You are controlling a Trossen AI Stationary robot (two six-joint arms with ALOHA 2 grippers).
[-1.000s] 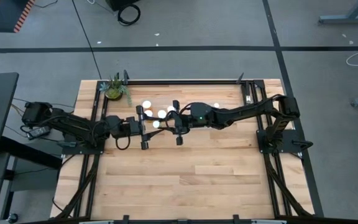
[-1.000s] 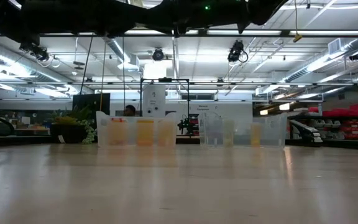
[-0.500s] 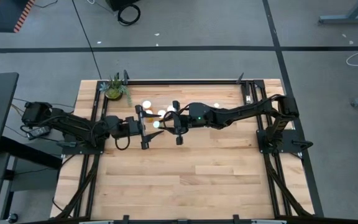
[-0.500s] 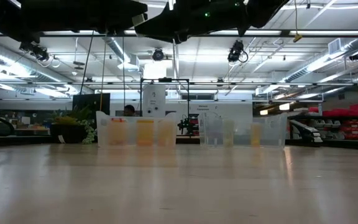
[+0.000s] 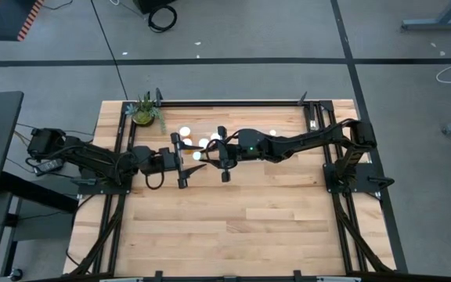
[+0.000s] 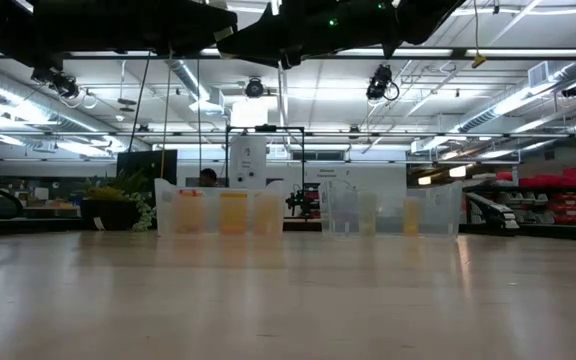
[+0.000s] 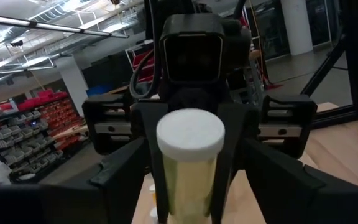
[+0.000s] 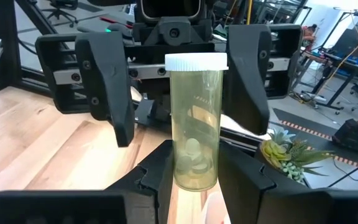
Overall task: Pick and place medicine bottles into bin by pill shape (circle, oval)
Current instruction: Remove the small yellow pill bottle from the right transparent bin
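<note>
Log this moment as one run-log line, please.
place: above table, grippers facing | right gripper: shut on medicine bottle | left gripper: open, fingers flanking bottle, gaps on both sides

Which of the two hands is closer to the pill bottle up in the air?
Right. The right hand grips the pill bottle between its fingers; the left hand faces it, open fingers standing either side without touching.
</note>
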